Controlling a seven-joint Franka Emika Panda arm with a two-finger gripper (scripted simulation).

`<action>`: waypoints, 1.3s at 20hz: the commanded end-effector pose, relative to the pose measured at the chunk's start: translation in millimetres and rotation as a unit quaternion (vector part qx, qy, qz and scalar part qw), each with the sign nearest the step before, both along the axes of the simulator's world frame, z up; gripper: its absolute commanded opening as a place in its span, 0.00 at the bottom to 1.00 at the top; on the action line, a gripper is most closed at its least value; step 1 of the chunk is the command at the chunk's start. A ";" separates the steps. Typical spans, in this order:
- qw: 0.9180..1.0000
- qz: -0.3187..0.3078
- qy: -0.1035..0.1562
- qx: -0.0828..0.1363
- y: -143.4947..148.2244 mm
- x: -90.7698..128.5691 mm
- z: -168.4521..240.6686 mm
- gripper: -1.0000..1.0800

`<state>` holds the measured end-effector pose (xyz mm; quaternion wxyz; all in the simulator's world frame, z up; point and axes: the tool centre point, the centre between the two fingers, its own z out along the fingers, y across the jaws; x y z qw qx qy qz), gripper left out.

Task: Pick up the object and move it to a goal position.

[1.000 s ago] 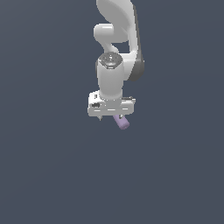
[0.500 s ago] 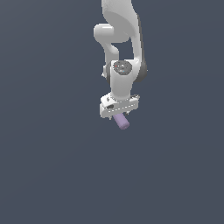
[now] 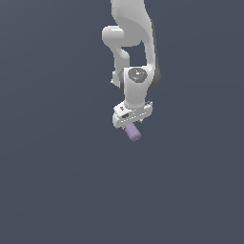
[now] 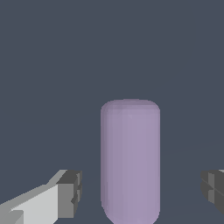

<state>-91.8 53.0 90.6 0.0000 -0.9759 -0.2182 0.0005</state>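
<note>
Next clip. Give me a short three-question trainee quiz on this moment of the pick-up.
1. True or false: the fingers of the gripper press against the lilac cylinder.
2. In the wrist view, the cylinder is: A) between the fingers, B) outside both fingers, C) out of sight.
3. Fill in: the gripper is ____ (open or shut).
Key: 1 false, a gap shows on each side; 2 A; 3 open.

Arm comes down from the top of the exterior view, just right of centre. Gripper sits at its lower end. Cylinder is directly under the gripper, tilted toward the exterior view's right. Wrist view: cylinder between the two fingertips, gaps either side.
</note>
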 end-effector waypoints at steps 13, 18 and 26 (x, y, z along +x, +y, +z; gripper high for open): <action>1.000 0.002 0.000 0.000 0.3 -1.8 -41.3 0.96; 1.000 0.003 0.000 0.000 0.2 -1.4 -50.4 0.96; 1.000 0.003 0.000 0.000 0.2 -1.4 -50.6 0.00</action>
